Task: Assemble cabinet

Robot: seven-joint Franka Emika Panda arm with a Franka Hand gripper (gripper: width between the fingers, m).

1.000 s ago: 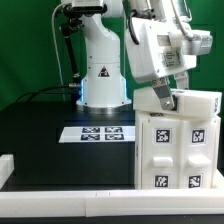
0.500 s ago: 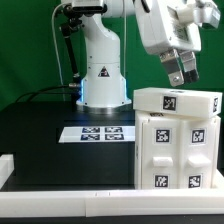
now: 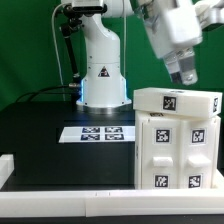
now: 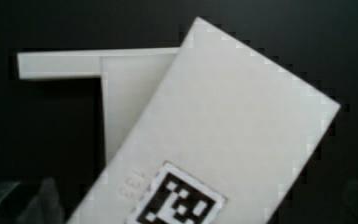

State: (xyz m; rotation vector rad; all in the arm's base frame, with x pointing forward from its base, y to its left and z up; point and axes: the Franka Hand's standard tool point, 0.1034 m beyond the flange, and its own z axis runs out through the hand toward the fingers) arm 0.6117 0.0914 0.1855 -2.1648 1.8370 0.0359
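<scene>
The white cabinet (image 3: 178,150) stands upright at the exterior view's right, with panelled fronts and several black-and-white tags. A flat white top piece (image 3: 178,100) with two tags lies on it. My gripper (image 3: 186,73) hangs in the air above the cabinet's top, clear of it, open and empty. In the wrist view the top piece (image 4: 220,120) fills the middle as a tilted white slab with one tag (image 4: 190,203) between my blurred fingers.
The marker board (image 3: 100,132) lies on the black table in front of the arm's white base (image 3: 102,75). A low white rim (image 3: 60,177) runs along the table's front edge, and its corner also shows in the wrist view (image 4: 78,65).
My gripper has let go at the cabinet's top piece and risen up and toward the exterior view's right. The top piece stays on the cabinet.
</scene>
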